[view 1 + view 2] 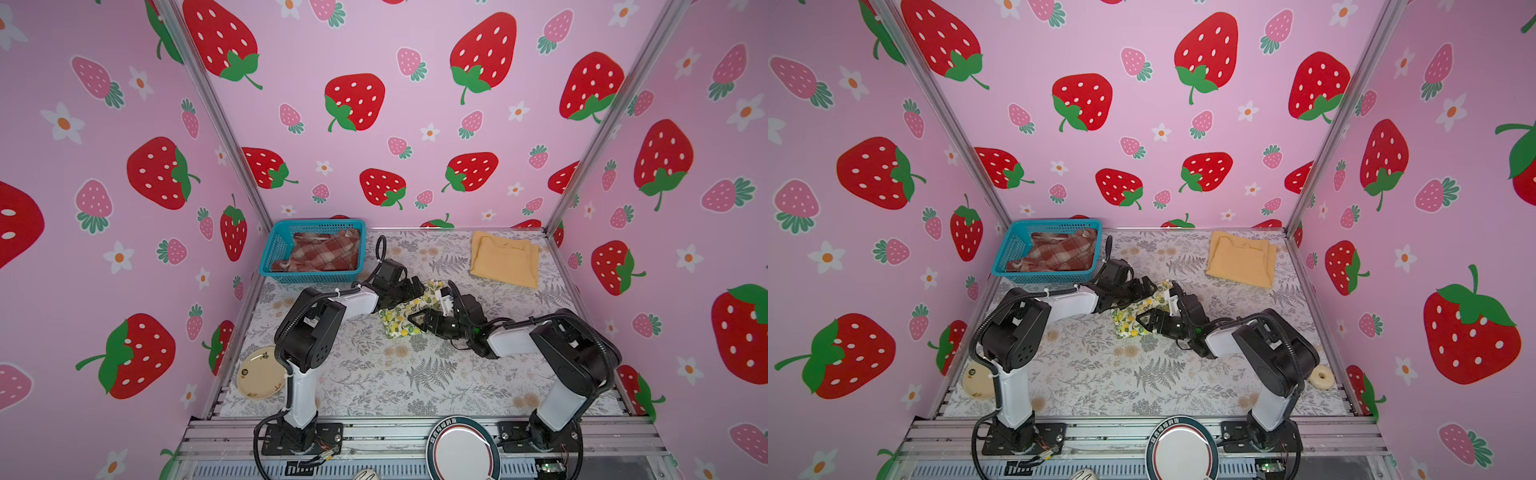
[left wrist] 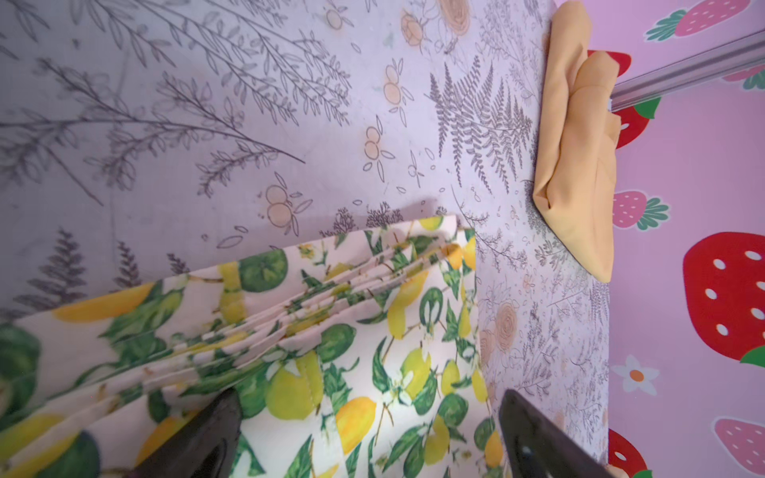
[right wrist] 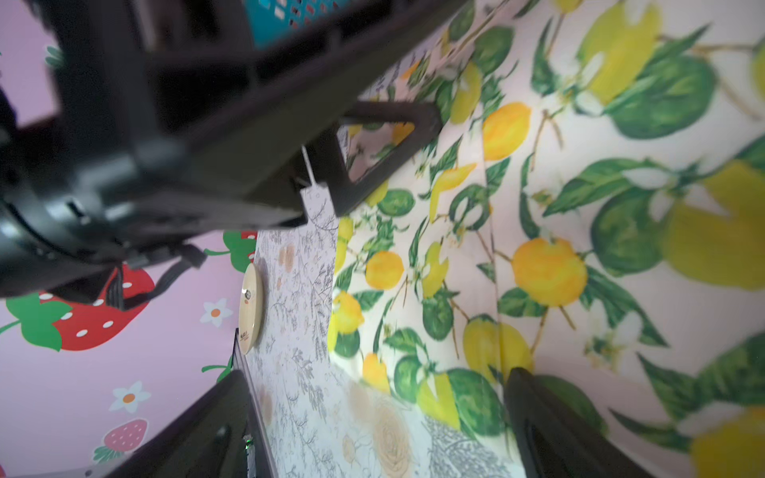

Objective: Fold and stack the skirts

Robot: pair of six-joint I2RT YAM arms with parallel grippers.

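While the yellow skirt (image 1: 505,259) lies folded at the tabletop's (image 1: 374,374) far right corner, the lemon skirt (image 1: 399,324) sits folded in the middle between my left jaws and right jaws, both spread wide and gripping nothing. I judge it needs stacking next; the plaid skirt (image 1: 328,251) lies crumpled in the basket (image 1: 274,249).

The table (image 1: 374,374) was covered with a pale cloth printed with grey ferns and peach flowers. A teal mesh basket (image 1: 307,276) stood at its far left corner. A folded mustard-yellow skirt (image 1: 505,259) lay at the far right, and a folded lemon-print skirt (image 1: 401,322) near the middle. A cream plate (image 1: 259,374) rested at the near left edge. In a top view, a pale doughnut-shaped ring (image 1: 1320,377) sat at the near right edge.
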